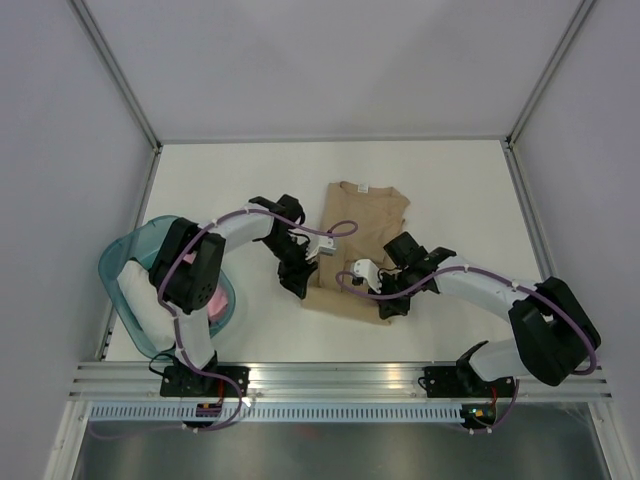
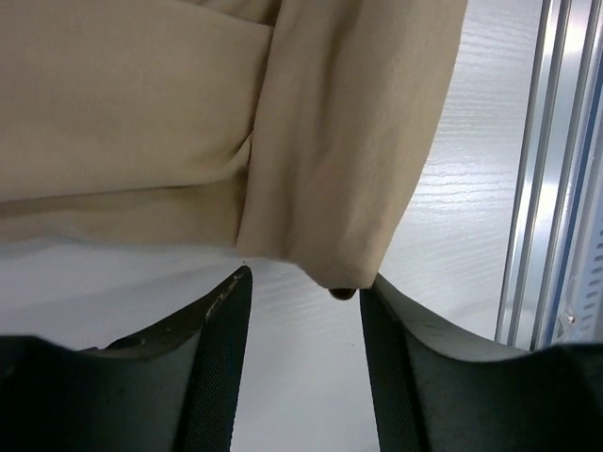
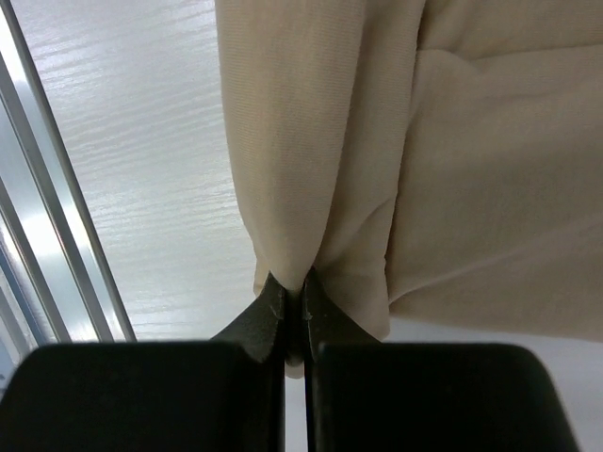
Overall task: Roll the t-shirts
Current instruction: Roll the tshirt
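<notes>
Right wrist: right end effector (image 3: 294, 287) pinches tan t-shirt (image 3: 471, 141) hem | left wrist: left end effector (image 2: 309, 292) parted, empty

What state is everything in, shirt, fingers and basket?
Tan t-shirt: folded narrow on the table, not yet rolled.
Left fingers: open beside the shirt's corner.
Right fingers: shut on the shirt's near edge.
Teal basket: holding a pink bundle.

We see the tan t-shirt (image 1: 358, 235) lying mid-table, folded lengthwise into a narrow strip, neck w/ small label at far end, near edge bunched & lifted. A pink bundle (image 1: 215, 300) sits far left, mostly hidden.
</notes>
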